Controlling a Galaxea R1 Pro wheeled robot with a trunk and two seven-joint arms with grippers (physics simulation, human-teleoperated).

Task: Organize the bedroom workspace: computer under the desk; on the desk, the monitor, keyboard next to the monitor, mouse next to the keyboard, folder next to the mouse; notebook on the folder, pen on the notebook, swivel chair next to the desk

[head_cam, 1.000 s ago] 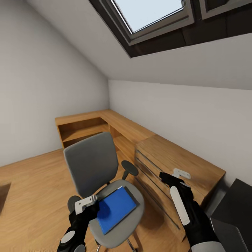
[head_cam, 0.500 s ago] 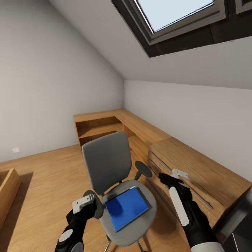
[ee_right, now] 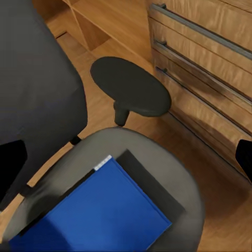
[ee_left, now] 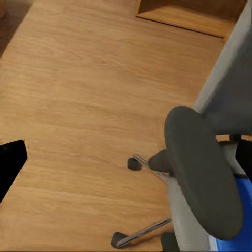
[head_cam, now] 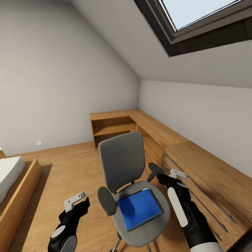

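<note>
- Two arms hang low in front of the robot, one to each side of the chair (head_cam: 131, 175), which suits a reach onto the seat from either side
- Folder (head_cam: 139, 208), blue, lies flat on the seat with a dark flat thing (ee_right: 152, 184) under it, perhaps the notebook; I cannot tell
- Right gripper (head_cam: 167, 177) hovers just beside the far armrest (ee_right: 131, 86), above the seat edge; in its wrist view the fingers (ee_right: 10, 165) sit at opposite edges of the picture, so they are wide apart and empty
- Left gripper (head_cam: 77, 201) is off the near armrest (ee_left: 202, 163), over bare floor (head_cam: 63, 164); one dark finger (ee_left: 10, 163) shows at each side edge of its wrist view, fingers look apart, nothing held
- Worktop (head_cam: 210, 168) with drawers (ee_right: 210, 68) runs along the wall just beyond the chair, so the folder has a short carry
- Bed (head_cam: 14, 182) lies well apart at the left
- Judged step: turning left; nothing yet moved to the worktop
</note>
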